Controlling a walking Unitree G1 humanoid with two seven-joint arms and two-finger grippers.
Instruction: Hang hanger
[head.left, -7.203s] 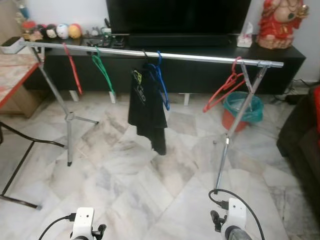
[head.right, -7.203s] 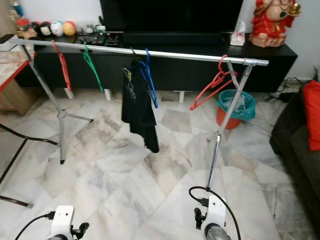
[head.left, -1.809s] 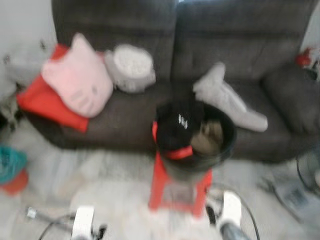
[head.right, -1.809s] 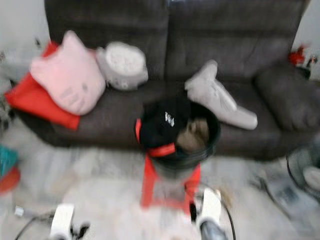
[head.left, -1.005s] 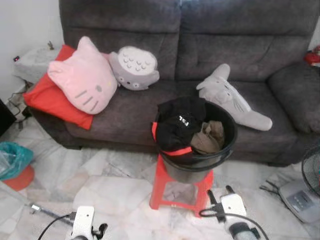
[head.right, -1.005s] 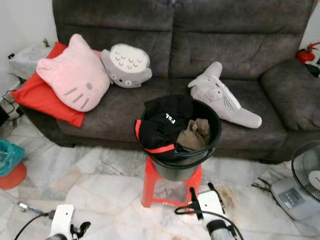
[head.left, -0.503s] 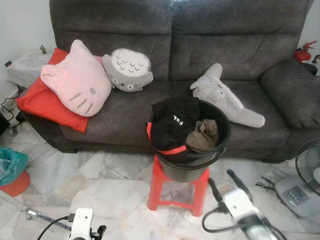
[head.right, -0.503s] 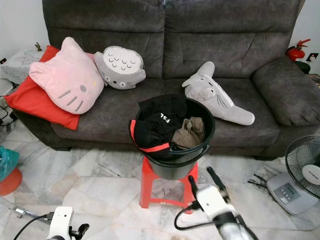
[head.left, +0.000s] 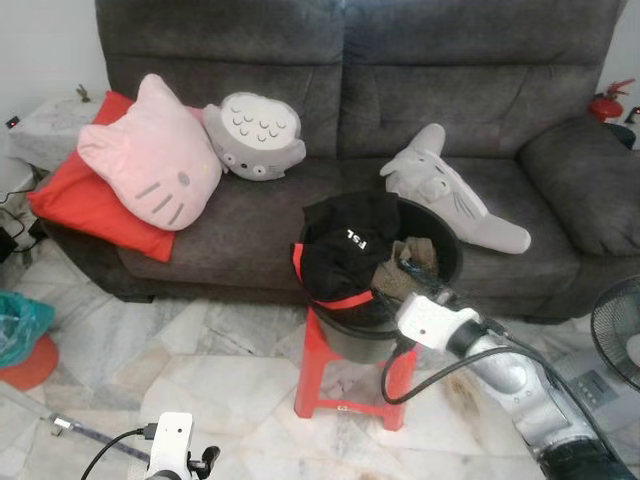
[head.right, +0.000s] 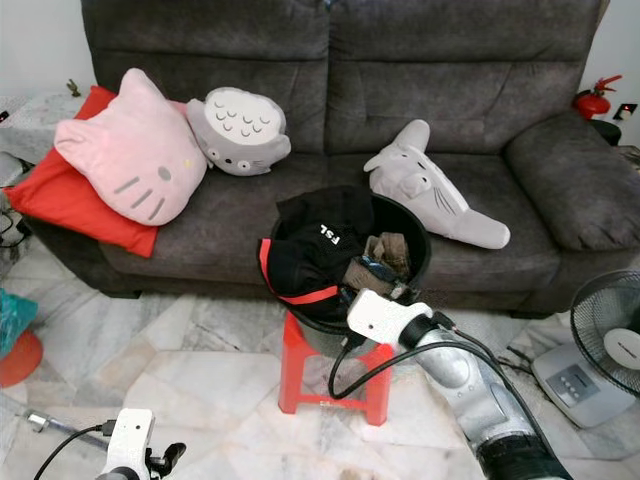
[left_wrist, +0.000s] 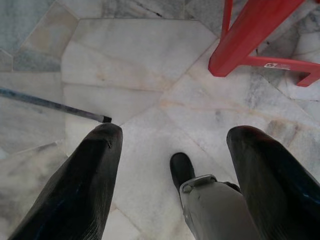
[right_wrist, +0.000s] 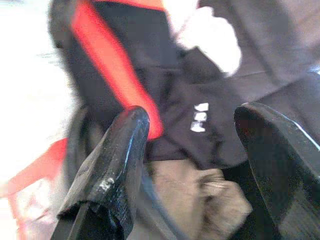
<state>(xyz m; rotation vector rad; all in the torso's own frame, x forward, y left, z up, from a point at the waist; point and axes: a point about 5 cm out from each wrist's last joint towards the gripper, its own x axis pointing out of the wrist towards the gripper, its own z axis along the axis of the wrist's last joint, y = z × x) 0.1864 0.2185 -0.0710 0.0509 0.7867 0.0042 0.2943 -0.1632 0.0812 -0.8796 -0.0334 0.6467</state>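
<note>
Two garments heaped in black bucket (head.left: 440, 262) on red stool (head.left: 322, 372); right claw (right_wrist: 192, 150) wide open, empty, at bucket's 5 o'clock rim; left claw (left_wrist: 175, 165) open, idle over floor. No hanger discernible. Risks: snagging wrong cloth, tipping bucket.

Ahead of me, a dark grey sofa (head.left: 250, 230) runs the width of the room. On its left end a pink cat cushion (head.left: 152, 167) leans on a red cushion (head.left: 75, 205), and a grey round plush (head.left: 254, 137) sits just beside the pink one. Further right a pale grey plush (head.left: 452, 195) lies across the seat. In front of the sofa a black bucket (head.left: 445, 243) sits on a red stool (head.left: 318, 372), stuffed with a black garment (head.left: 345, 240) with white lettering and a red band, and a brown cloth (head.left: 412, 262) next to it. A fan (head.right: 610, 335) stands at my right on the marble floor (head.left: 210, 375); a teal-lined bin (head.left: 22, 335) is at far left.
</note>
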